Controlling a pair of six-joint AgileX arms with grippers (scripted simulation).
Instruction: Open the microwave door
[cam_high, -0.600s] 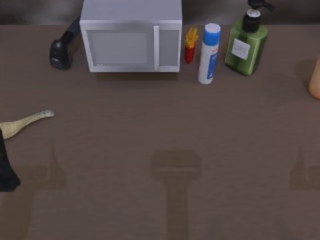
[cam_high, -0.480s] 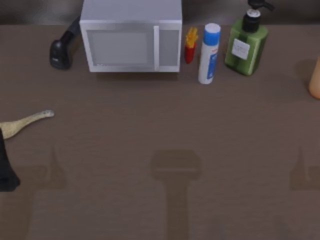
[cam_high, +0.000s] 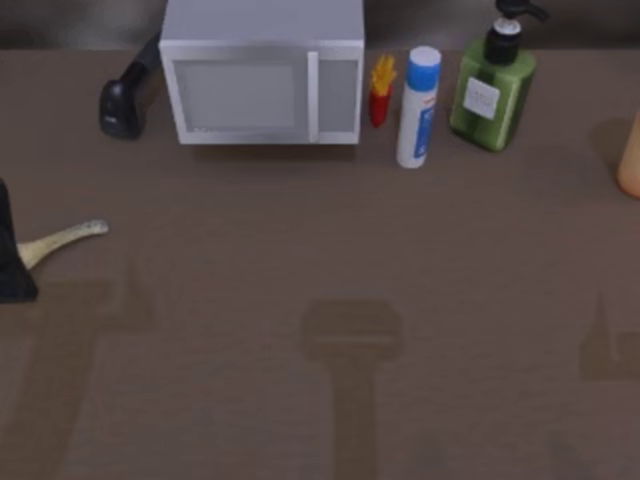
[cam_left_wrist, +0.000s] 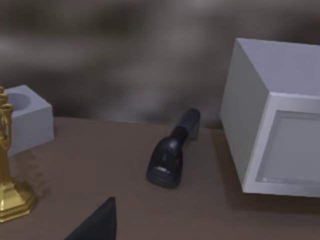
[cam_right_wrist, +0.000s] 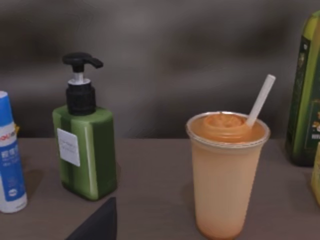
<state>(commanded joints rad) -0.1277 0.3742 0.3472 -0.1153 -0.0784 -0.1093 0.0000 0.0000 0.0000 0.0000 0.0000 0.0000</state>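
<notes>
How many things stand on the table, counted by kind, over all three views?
Microwave: 1
Barcode scanner: 1
Bottles: 3 (pump bottle, spray bottle, dark green bottle)
Drink cup: 1
Toy fries: 1
Gold trophy: 1
Grey block: 1
Golden spoon-like piece: 1
Yellow item, partly in view: 1
Total: 11

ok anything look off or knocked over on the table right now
Nothing stands out. The microwave sits square with its door shut, the spray can and soap bottle stand upright, and the black scanner lies beside the microwave, apart from it.

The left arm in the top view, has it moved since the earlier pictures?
Yes. The left arm has moved up the picture, toward the microwave; it now covers the near end of the golden piece, which it lay below before.
</notes>
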